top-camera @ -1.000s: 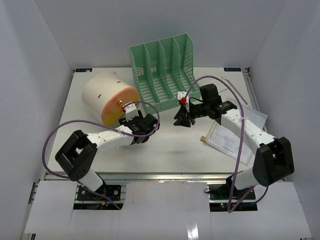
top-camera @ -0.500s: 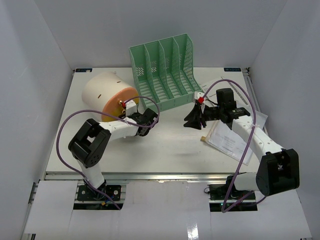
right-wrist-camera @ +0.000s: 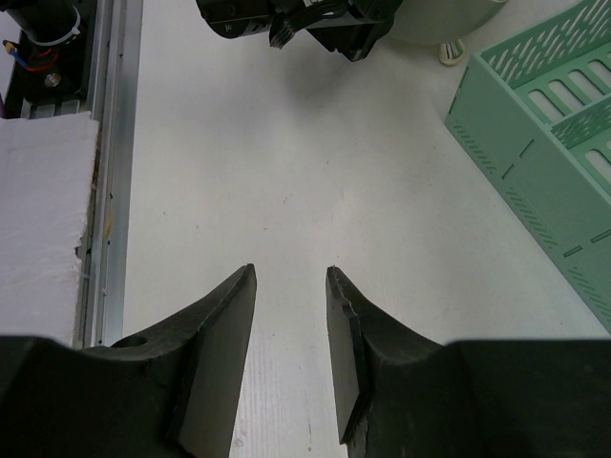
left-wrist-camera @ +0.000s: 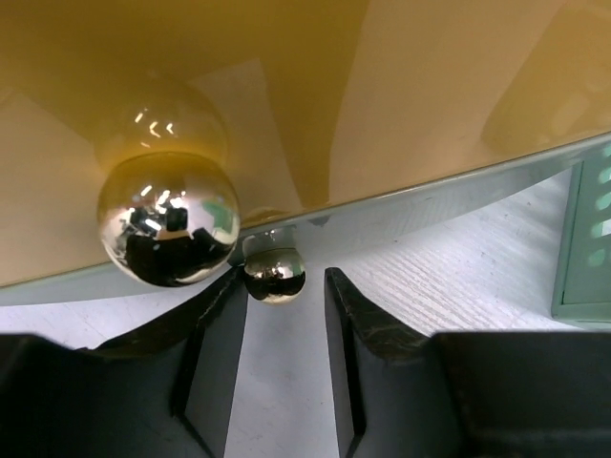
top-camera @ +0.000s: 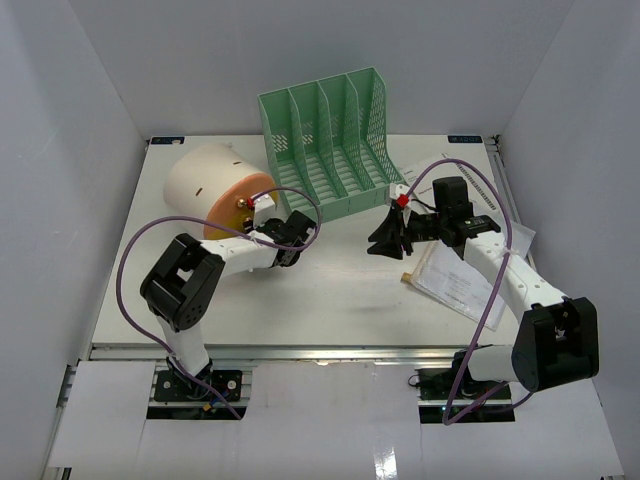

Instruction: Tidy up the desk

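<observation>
The desk (top-camera: 340,310) lies flat under both arms, and the cream drum with the orange face (top-camera: 205,180) is on its side at the back left of it, beside the green file rack (top-camera: 325,140). My left arm has swung in towards that orange face. My right arm has drifted right to the papers (top-camera: 455,280) and parked. The right gripper (right-wrist-camera: 291,277) is narrow and empty, its gap unchanged. The left gripper (left-wrist-camera: 282,286) has been narrowing and now straddles a small shiny ball (left-wrist-camera: 275,274) without pinching it yet. I judge a grab on the drum is starting.
</observation>
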### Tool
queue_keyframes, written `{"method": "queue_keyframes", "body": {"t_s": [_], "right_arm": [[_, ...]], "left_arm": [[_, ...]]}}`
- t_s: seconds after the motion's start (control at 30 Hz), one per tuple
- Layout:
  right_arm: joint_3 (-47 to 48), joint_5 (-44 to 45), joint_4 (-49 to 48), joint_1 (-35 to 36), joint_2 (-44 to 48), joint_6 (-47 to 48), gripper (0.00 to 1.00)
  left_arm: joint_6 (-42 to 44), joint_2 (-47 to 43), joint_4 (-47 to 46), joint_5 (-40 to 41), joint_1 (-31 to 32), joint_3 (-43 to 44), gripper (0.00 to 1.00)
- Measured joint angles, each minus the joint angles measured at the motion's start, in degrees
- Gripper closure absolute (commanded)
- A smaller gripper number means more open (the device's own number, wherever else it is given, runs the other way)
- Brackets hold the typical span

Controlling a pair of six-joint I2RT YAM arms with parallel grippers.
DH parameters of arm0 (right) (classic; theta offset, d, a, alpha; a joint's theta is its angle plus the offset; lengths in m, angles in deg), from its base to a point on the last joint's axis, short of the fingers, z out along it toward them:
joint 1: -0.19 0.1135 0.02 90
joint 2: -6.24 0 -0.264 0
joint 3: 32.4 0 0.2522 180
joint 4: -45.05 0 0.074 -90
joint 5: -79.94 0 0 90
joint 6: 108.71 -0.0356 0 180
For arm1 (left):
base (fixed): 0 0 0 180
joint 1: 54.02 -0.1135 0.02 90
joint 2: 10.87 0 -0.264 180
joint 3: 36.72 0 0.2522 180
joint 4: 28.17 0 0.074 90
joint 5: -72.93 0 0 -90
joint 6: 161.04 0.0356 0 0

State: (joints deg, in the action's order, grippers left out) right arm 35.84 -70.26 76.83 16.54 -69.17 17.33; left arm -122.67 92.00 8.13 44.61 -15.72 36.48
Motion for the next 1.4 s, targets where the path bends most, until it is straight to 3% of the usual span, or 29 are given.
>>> {"method": "queue_keyframes", "body": {"t_s": [0.1,0.3,0.5,0.77,0.97,1.03,1.1,1.2,1.33,1.4], "right_arm": [[0.0,0.02,-0.01,-0.12,0.0,0.03,0.58],[0.0,0.02,-0.02,-0.16,-0.01,0.11,0.58],[0.0,0.02,-0.02,-0.16,-0.02,0.14,0.58],[-0.02,0.02,-0.02,-0.22,-0.02,0.14,0.58],[-0.02,0.16,0.12,-0.51,-0.14,0.88,0.57],[-0.01,0.5,0.58,-0.58,-0.57,1.77,0.57],[0.0,1.27,1.51,-0.6,-1.3,2.74,0.52],[0.17,3.44,3.87,-0.6,-2.53,5.55,0.43],[1.54,8.0,10.82,-0.59,-4.29,11.62,0.31],[1.61,11.16,13.43,-0.59,-4.71,14.49,0.2]], "left_arm": [[0.36,0.0,-0.18,-0.06,-0.21,0.0,0.79],[-0.56,-0.93,-0.98,-0.85,-0.31,-1.08,0.85],[-2.34,-4.7,-1.95,-3.16,1.17,-4.69,0.87],[-8.33,-5.64,0.32,-2.92,10.35,-5.46,0.87],[-14.28,-6.54,1.28,-3.36,13.26,-6.76,0.86],[-15.98,-6.98,1.56,-4.13,13.93,-7.35,0.75],[-17.25,-7.1,1.79,-5.66,14.83,-7.77,0.53],[-18.39,-7.49,2.11,-7.81,15.8,-8.51,0.29],[-17.52,-10.38,2.55,-9.95,16.35,-9.55,0.06],[-16.12,-13.03,2.26,-10.96,16.56,-10.24,0.02]]}}
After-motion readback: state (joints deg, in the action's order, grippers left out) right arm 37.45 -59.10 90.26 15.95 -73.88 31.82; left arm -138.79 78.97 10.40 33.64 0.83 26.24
